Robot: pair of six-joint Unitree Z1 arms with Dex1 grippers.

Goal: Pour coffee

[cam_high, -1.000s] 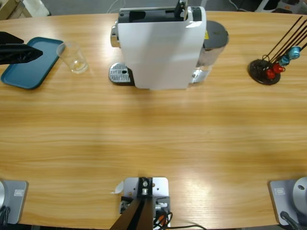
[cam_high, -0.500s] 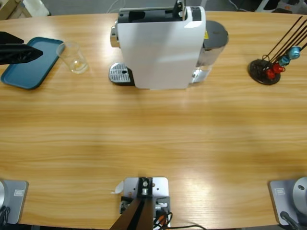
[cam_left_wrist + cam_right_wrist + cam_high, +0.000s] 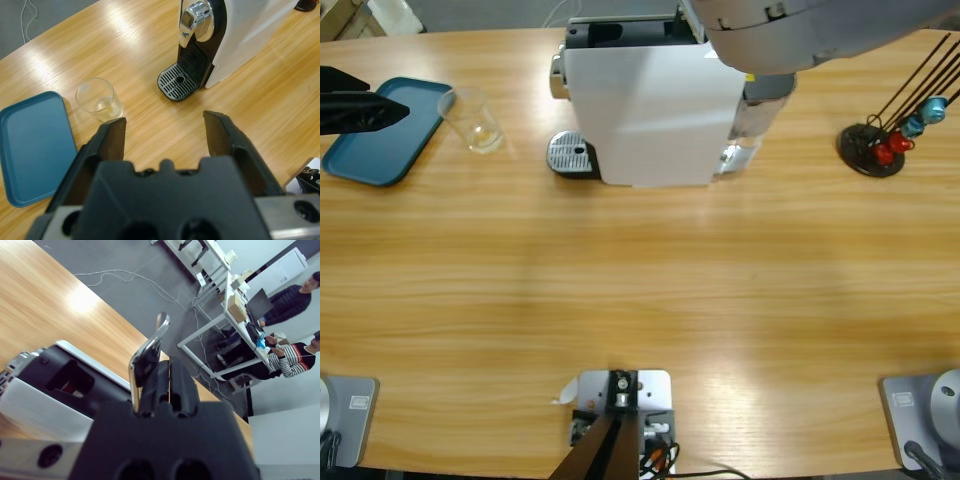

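Glass [image 3: 99,99] between blue tray [image 3: 30,145] and coffee machine [image 3: 655,100]; left gripper [image 3: 165,132] wide open, empty; right gripper [image 3: 162,377] closed beside the machine's lever [image 3: 150,347].

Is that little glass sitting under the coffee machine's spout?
No, the glass stands on the bare table between the blue tray and the coffee machine, and the drip grate is empty.

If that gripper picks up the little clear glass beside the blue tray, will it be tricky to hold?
Probably somewhat. The glass looks smooth and thin-walled, so likely slippery and breakable. It holds almost nothing, so it seems light and could slide or tip if nudged. The left gripper stands open, apart from it.
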